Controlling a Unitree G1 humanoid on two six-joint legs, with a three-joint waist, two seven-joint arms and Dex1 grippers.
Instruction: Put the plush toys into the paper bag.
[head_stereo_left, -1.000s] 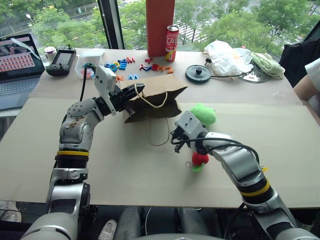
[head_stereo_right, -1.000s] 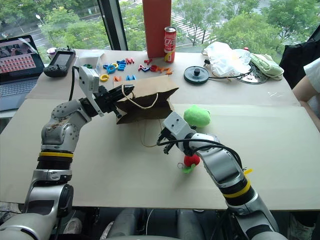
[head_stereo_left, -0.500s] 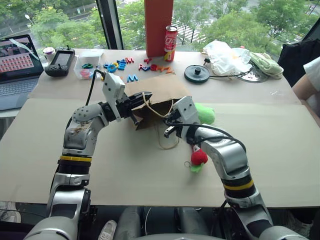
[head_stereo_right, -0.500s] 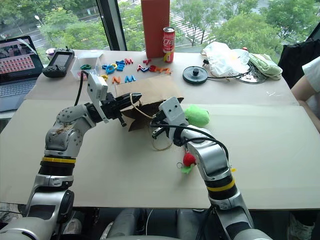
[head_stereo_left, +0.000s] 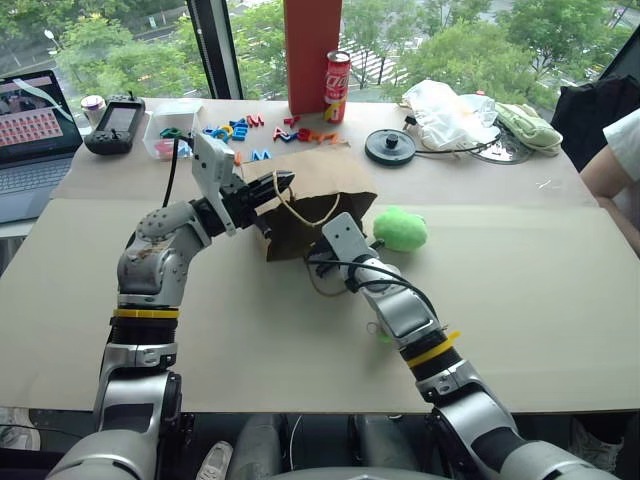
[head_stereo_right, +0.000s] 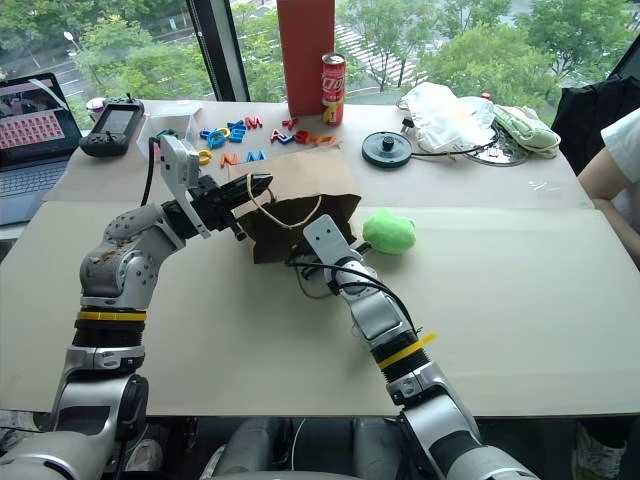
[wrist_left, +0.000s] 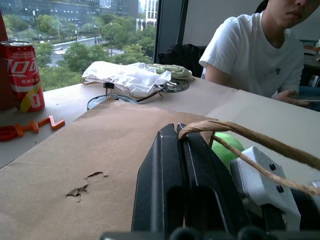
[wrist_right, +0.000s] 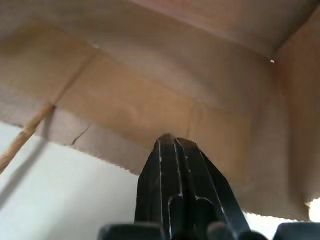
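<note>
- The paper bag (head_stereo_left: 310, 200) lies on its side on the worktop (head_stereo_left: 520, 290), a little above and left of the frame's middle, its open mouth facing the lower edge of the frame.
- The left pincer (head_stereo_left: 283, 182) has its two black fingers pressed together on the upper lip of the bag, one twine handle (wrist_left: 235, 131) looping over the fingertips in the left wrist view; the lip is lifted off the worktop.
- The right pincer (wrist_right: 167, 142) is closed and empty; in the right wrist view its tip sits just at the bag's mouth, brown paper above and around it.
- The lime-green plush toy (head_stereo_left: 400, 228) rests on the worktop just right of the bag, outside it, near the right arm's wrist.
- Of the red chili toy (head_stereo_left: 384, 330), only a small bit of green and its ring peeks out beside the right forearm, lower centre of the frame.
- A second twine handle (head_stereo_left: 325, 288) lies loose on the worktop below the bag's mouth.
- At the upper edge stand a red soda can (head_stereo_left: 336, 86), coloured letters (head_stereo_left: 245, 125) and a white plastic bag (head_stereo_left: 450, 110).
</note>
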